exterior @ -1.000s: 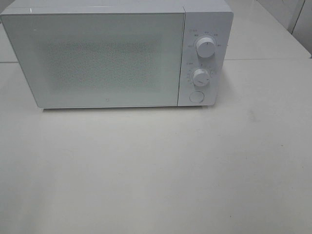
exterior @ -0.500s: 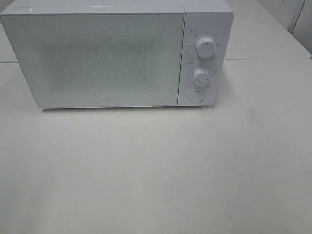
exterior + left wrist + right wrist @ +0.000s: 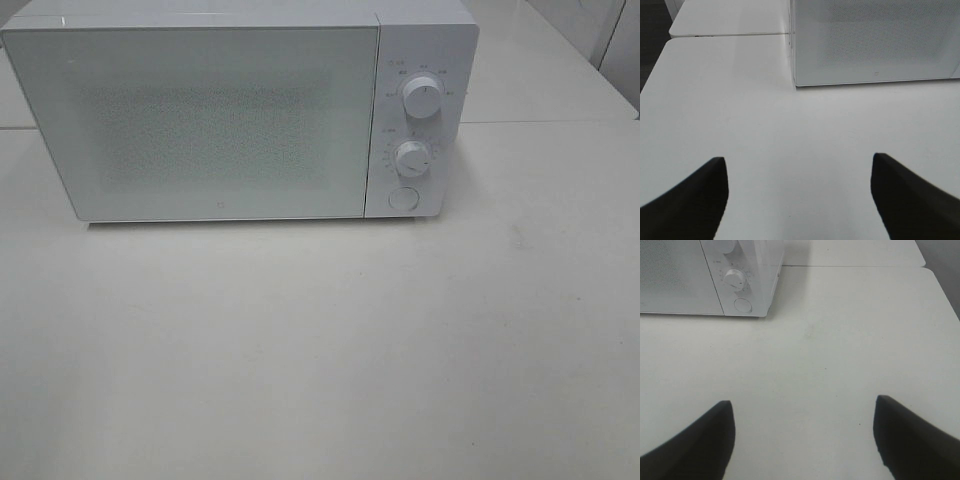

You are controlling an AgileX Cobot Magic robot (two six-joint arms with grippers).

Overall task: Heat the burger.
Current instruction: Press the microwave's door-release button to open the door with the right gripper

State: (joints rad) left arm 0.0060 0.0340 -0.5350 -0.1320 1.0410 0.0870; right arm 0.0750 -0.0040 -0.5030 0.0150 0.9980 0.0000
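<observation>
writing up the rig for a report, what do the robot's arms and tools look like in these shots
Only the finger ends show. The left tool has two matte black fingers, broad at the base and narrowing to blunt, rounded tips with gently curved inner edges. The right tool looks the same, with two plain black fingers. No markings, cables or arm links are visible, and the high camera shows neither arm.
</observation>
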